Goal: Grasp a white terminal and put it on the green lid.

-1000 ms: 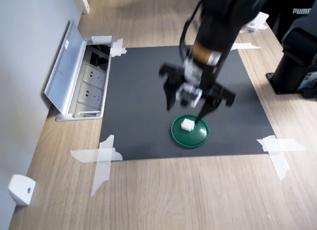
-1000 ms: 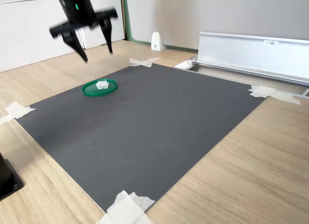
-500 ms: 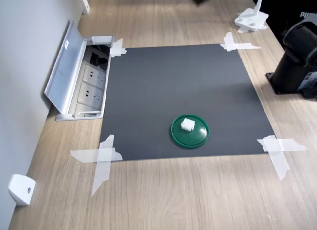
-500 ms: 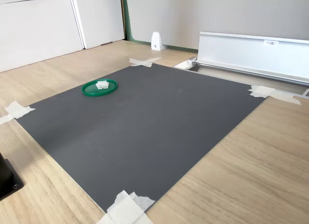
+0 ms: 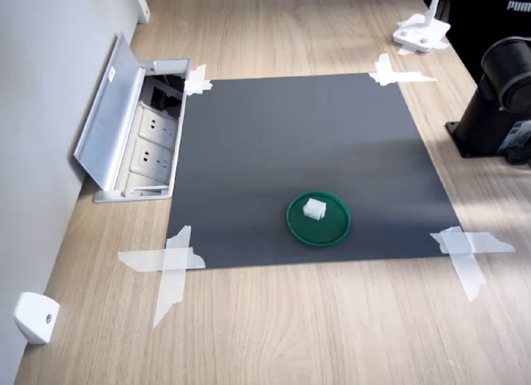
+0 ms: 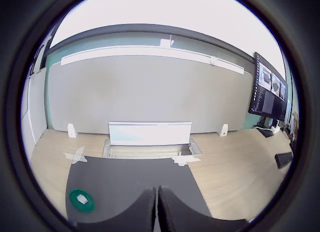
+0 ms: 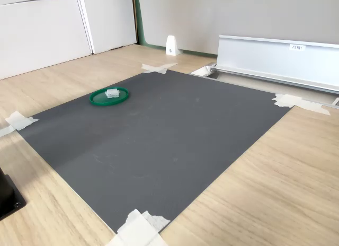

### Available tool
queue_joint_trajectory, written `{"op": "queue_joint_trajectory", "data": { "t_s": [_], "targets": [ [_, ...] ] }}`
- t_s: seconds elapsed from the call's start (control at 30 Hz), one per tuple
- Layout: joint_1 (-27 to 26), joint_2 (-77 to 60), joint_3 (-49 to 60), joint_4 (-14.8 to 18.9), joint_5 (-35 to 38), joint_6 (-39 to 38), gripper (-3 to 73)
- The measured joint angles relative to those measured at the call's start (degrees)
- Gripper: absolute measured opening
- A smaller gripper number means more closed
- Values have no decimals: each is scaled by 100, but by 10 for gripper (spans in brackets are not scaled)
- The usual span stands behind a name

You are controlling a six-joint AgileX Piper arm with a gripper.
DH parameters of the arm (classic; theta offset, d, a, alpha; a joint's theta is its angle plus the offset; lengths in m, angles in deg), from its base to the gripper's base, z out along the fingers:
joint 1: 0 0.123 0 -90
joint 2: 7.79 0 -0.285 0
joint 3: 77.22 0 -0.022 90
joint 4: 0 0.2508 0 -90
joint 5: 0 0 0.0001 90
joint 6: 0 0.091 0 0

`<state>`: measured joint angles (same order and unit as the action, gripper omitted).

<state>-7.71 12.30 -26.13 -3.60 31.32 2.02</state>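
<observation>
In the first exterior view, a dark grey mat (image 5: 307, 161) lies taped at its corners to a light wooden table (image 5: 274, 327). The green lid (image 5: 319, 219) sits flat on the mat near the edge closest to the camera, toward the first exterior view's right, and the white terminal (image 5: 314, 208) rests on top of it, a little off centre. An open metal socket box (image 5: 133, 132) with its hinged cover raised stands just beside the mat on the first exterior view's left, and the black base of the arm (image 5: 498, 103) stands at the right edge. In the wrist view, a fisheye picture looking across the table toward a grey wall, the gripper (image 6: 156, 209) shows as two dark fingers (image 6: 142, 212) pressed together with only a thin line between them and nothing held; it sits high and well apart from the lid (image 6: 81, 200), which appears small on the mat with the pale terminal (image 6: 82, 198) on it, though at this size the terminal is little more than a speck. In the second exterior view, a low angle from the opposite side, the lid (image 7: 109, 96) lies near the mat's far corner on the second exterior view's left, with the terminal (image 7: 111, 93) on it. White tape strips (image 7: 135, 230) hold the mat's near corner.
</observation>
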Motion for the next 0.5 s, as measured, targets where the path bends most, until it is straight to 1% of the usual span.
{"op": "queue_joint_trajectory", "data": {
  "t_s": [0.1,0.3,0.5],
  "targets": [
    [-43,-568,460,183,-70,162,-5],
    [-44,-1182,1049,164,-34,210,-5],
    [-44,-1294,1356,160,102,215,-5]
  ]
}}
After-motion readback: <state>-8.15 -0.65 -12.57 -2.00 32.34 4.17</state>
